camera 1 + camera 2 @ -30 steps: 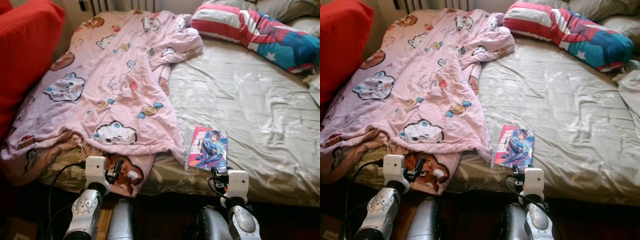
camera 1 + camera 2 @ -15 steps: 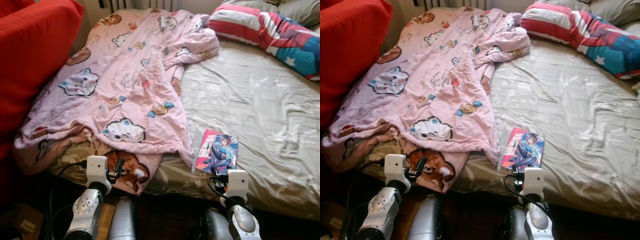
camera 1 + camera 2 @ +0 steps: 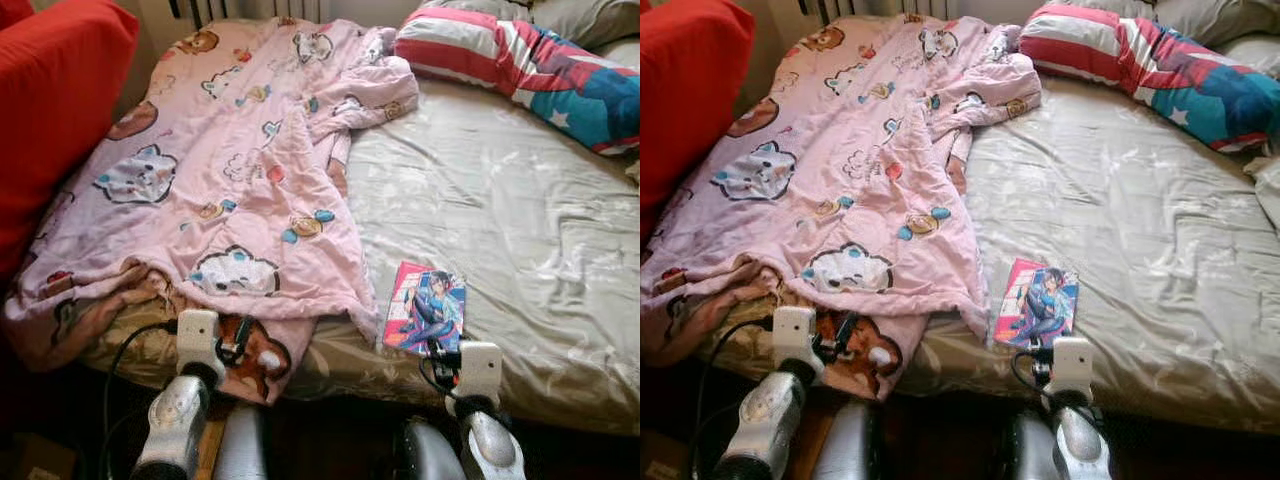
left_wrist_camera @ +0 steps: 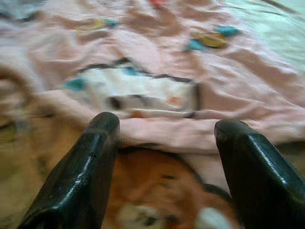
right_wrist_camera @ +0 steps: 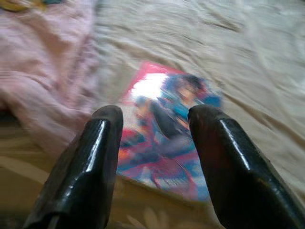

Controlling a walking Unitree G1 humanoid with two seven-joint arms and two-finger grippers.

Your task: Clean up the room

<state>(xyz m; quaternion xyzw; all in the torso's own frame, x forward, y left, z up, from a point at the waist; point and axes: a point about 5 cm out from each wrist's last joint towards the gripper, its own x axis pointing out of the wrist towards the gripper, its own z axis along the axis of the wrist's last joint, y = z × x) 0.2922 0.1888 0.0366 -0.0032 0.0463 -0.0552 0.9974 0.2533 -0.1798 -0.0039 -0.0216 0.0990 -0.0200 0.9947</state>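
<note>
A red cushion [image 3: 55, 110] sits far left beside the bed [image 3: 500, 200]. The pink blanket [image 3: 230, 190] covers the bed's left half; the left hand [image 4: 164, 138], fingers spread, hovers at its hanging edge. The right hand [image 5: 155, 131], also spread, points at the book [image 3: 424, 308] near the bed's front edge.

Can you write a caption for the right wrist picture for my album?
Open right end effector pointing at a colorful comic book on the beige bedsheet.

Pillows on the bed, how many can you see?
3. A striped red, white and blue pillow lies at the head of the bed, with two grey pillows behind it: one above it, one at the right edge. More may be hidden beyond the frame.
</note>
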